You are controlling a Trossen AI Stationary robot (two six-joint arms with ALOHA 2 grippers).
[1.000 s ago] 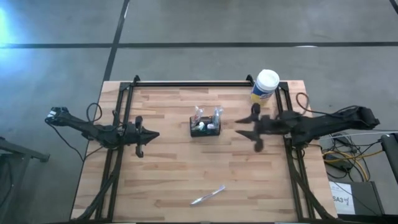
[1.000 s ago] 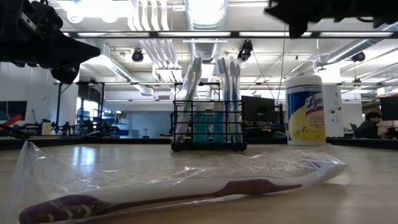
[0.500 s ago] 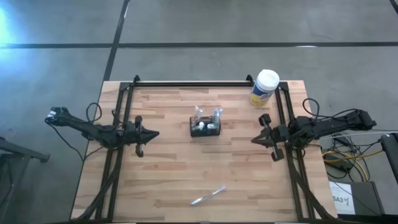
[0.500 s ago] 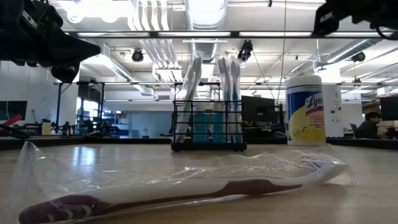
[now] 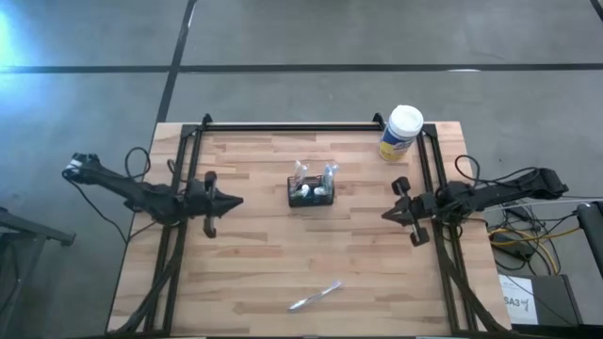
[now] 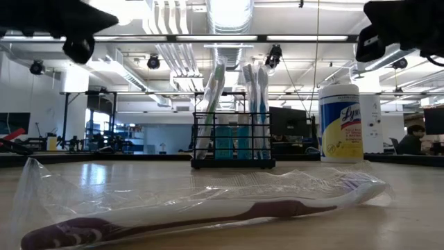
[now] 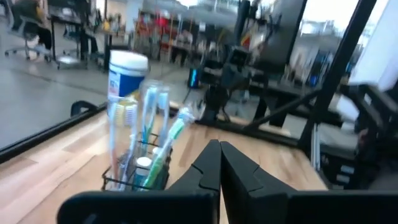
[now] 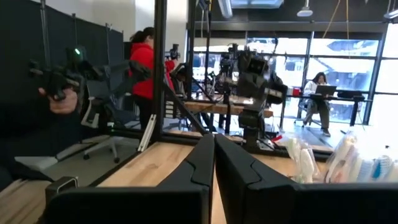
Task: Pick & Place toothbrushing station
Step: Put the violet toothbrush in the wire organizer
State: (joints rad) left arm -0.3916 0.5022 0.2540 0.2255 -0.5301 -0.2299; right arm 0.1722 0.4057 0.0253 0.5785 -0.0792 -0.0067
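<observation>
The toothbrushing station (image 5: 312, 193), a small black slatted caddy holding upright toothbrushes, stands on its base at the middle of the wooden table (image 5: 254, 254). It also shows in the low view (image 6: 232, 142) and the left wrist view (image 7: 140, 171). My left gripper (image 5: 236, 201) hovers shut to the caddy's left, pointing at it. My right gripper (image 5: 384, 215) hovers shut near the table's right edge, pointing toward the caddy. Neither touches anything.
A white-lidded, yellow-labelled canister (image 5: 401, 132) stands at the far right corner. A toothbrush in clear wrap (image 5: 316, 296) lies near the front edge. Black frame rails (image 5: 283, 126) run along the table's sides and back. People (image 8: 146, 62) are in the room beyond.
My right gripper has drawn back from beside the caddy toward the table's right edge, and its fingers have come together. My left gripper has risen a little. The caddy has stayed where it was.
</observation>
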